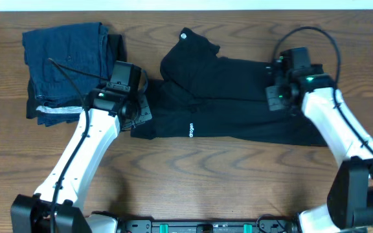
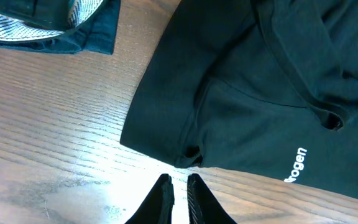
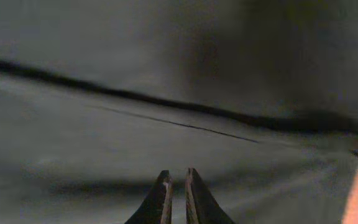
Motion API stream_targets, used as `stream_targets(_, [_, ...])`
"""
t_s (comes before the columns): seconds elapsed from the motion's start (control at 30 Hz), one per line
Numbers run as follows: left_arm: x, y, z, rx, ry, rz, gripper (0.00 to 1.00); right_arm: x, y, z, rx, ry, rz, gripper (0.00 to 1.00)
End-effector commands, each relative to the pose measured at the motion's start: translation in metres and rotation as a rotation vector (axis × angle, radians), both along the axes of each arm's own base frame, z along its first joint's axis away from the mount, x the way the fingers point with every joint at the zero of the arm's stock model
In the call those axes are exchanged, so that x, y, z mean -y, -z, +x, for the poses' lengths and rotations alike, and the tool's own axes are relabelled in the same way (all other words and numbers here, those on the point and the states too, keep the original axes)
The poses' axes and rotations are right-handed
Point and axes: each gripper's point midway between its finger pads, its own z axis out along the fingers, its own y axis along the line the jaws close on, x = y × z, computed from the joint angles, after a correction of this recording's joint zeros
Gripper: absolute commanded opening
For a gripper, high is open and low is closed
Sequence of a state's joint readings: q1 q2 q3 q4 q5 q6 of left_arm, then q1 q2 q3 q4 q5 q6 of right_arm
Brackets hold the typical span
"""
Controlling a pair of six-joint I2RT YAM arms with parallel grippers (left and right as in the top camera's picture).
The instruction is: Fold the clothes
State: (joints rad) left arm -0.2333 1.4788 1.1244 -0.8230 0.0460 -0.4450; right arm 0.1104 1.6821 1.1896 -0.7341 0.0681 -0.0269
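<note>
Left fingers point(image 2: 161, 200), black and pointed, are sitting at the bottom edge of the left wrist view, closed to a thin slit with nothing between them. They are hovering over bare wood of the surface point(image 2: 55, 124), just short of the nearest corner of the T-shirt point(image 2: 260, 93) and not touching it. On the black fabric to the right, white lettering point(image 2: 295, 165) is showing. The dark blue garments point(image 2: 92, 31) are lying beyond at the upper left, apart from the shirt.

Right fingers point(image 3: 160, 199) are likewise standing almost together, gripping nothing that can be seen. Black cloth is filling nearly the whole right wrist view, with a fold line running across it and a sliver of wood showing at the right edge.

From overhead, the T-shirt is lying across the middle and right of the surface, partly folded. One section is doubled over toward the top and is carrying a small round white mark point(image 1: 184, 35). The left arm point(image 1: 83, 152) is reaching to the shirt's left edge, and the right arm point(image 1: 342, 129) is reaching over its right part. The dark blue garments are resting folded at the far left, with a white-striped edge showing along their near side.
</note>
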Motion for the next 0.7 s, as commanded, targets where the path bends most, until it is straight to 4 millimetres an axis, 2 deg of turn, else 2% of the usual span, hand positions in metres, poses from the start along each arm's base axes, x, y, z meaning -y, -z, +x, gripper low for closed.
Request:
stream_targets(0.0, [0.001,0.012,-0.002,-0.037,0.003,0.009,0.12,0.032,0.026,-0.003,-0.061,0.103,-0.017,0.09])
stream_targets(0.1, [0.001,0.016,-0.003,-0.051,0.003,0.013,0.13,0.044,0.044,-0.001,-0.093,0.139,0.002,0.09])
stream_targets(0.3, [0.002,0.018,0.0,-0.045,0.004,0.012,0.12,0.048,0.078,0.007,-0.124,0.153,0.016,0.1])
stream_targets(0.4, [0.003,0.017,0.002,-0.036,0.015,0.012,0.12,0.047,0.085,0.014,-0.111,0.17,0.031,0.02])
stream_targets(0.5, [0.004,0.011,0.004,-0.026,0.083,0.031,0.12,0.043,0.07,0.02,-0.082,0.169,0.061,0.02])
stream_targets(0.67, [0.006,0.0,0.014,0.009,0.098,0.028,0.12,0.045,0.002,0.028,0.012,0.22,0.09,0.07])
